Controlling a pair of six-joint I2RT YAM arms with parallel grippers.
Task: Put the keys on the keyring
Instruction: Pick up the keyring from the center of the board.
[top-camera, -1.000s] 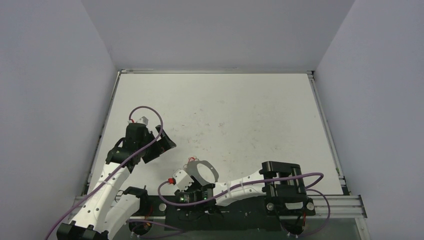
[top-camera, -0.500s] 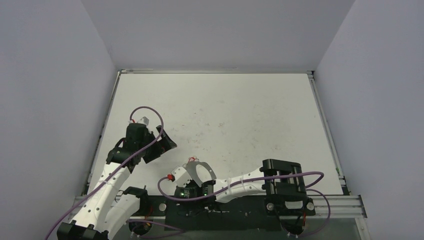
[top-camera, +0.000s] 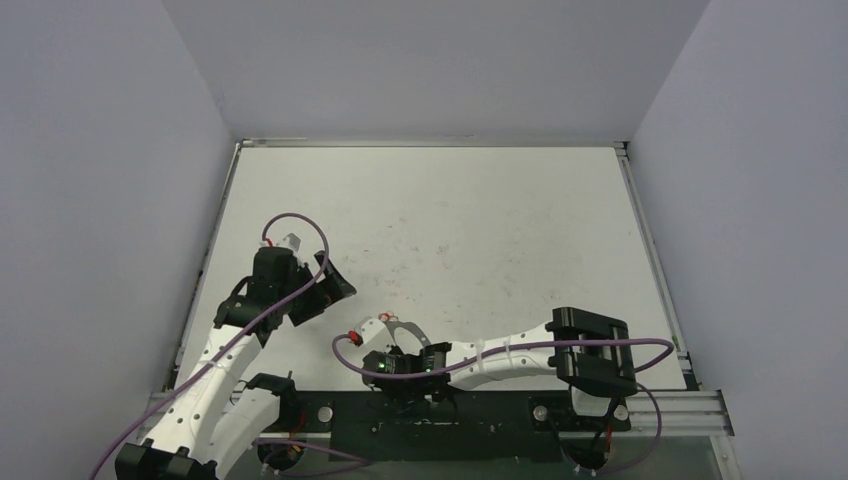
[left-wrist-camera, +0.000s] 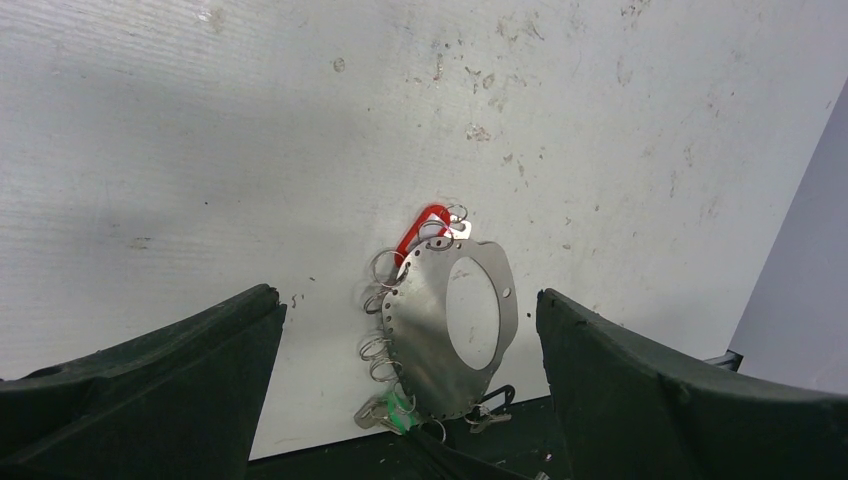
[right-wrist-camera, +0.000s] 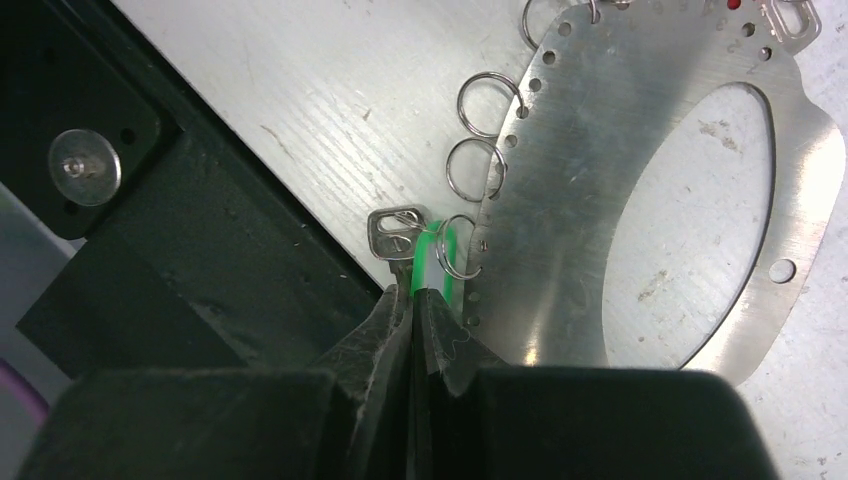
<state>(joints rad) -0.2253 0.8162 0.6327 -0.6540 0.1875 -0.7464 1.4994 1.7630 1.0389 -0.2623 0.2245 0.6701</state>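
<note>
**Right end effector pinches the green key at the keyring's rim**

I have the right end effector (right-wrist-camera: 413, 300) closed down tight on the green key (right-wrist-camera: 432, 262). Its fingertips nip the green tag while the silver head sticks out just past them. I judge the grip is this fine because the key is tiny and lies flat, so pinching the tag is the way to lift it and steer it towards a ring.

The keyring (right-wrist-camera: 600, 150) is a flat grey metal plate with an oval opening and a row of holes round its edge. It lies flat on the white worktop (top-camera: 450, 220). The green key sits at the keyring's near edge, touching it or just beside it. One small ring (right-wrist-camera: 458, 258) from the plate's fringe overlaps the tag, and I cannot tell whether the key is threaded on it yet. So the key is right in the fingertips, and the plate's rim lies just beside them.

The left end effector (top-camera: 322, 290) is spread as wide as it goes and holds nothing. It is poised above the worktop to the left of the keyring, its camera looking down on the plate. I judge it is waiting to steady the plate. At the keyring's far end sits a red tag (left-wrist-camera: 420, 228); whether it is hooked on I cannot tell.
</note>
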